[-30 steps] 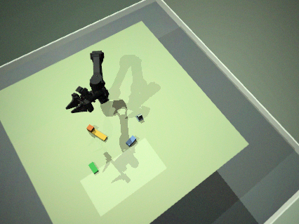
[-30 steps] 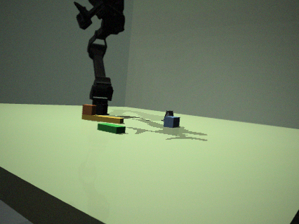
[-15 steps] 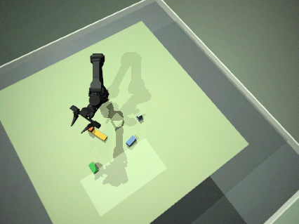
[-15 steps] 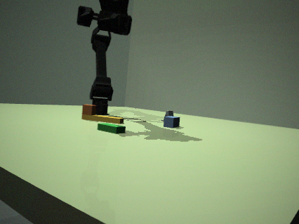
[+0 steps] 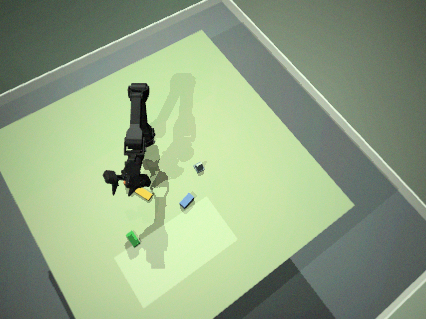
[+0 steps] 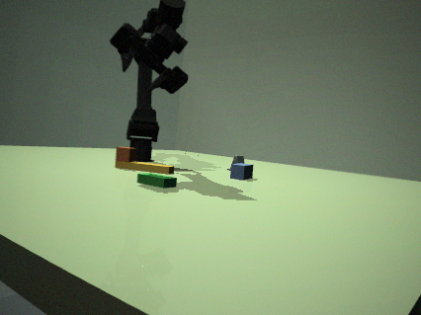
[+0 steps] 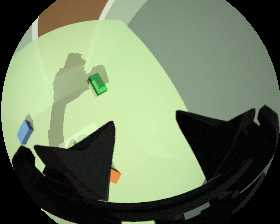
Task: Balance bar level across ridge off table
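Note:
The yellow bar (image 5: 144,194) (image 6: 148,167) lies on the table, with an orange block (image 6: 126,154) (image 7: 115,175) on one end. In the top view the arm hides most of that end; in the wrist view a finger hides nearly all of the bar. The small dark grey ridge (image 5: 199,167) (image 6: 238,159) stands on the table apart from the bar; it does not show in the wrist view. My gripper (image 5: 123,192) (image 6: 137,80) (image 7: 145,120) is open and empty, high above the table near the orange end of the bar, its fingers pointing down.
A blue block (image 5: 187,201) (image 6: 241,171) (image 7: 25,132) lies between the ridge and a pale rectangle (image 5: 205,234) on the table. A green block (image 5: 132,238) (image 6: 156,180) (image 7: 98,84) lies beyond the bar, near the rectangle's corner.

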### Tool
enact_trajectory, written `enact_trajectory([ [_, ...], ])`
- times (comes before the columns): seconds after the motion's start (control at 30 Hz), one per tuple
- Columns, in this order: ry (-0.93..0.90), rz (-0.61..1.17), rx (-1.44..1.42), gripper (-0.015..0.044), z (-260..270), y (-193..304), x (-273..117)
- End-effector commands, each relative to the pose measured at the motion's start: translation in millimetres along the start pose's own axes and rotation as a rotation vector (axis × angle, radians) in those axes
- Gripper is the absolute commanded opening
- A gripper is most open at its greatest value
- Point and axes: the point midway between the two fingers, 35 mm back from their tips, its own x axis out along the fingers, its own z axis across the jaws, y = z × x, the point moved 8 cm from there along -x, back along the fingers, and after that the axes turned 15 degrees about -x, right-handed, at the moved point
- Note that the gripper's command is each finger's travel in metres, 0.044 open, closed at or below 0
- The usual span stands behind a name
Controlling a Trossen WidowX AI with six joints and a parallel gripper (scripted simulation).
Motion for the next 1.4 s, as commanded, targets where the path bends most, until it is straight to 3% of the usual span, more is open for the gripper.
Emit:
enact_trajectory([
  [0.0, -0.142, 0.045, -0.161, 0.0315, 8, 1, 9],
  [0.57, -0.806, 0.096, -0.657, 0.0315, 44, 17, 28],
  [0.83, -0.813, 0.095, -0.661, 0.0315, 46, 18, 30],
  [1.2, -0.813, 0.095, -0.661, 0.0315, 91, 40, 79],
  [1.37, -0.813, 0.095, -0.661, 0.0315, 94, 42, 82],
])
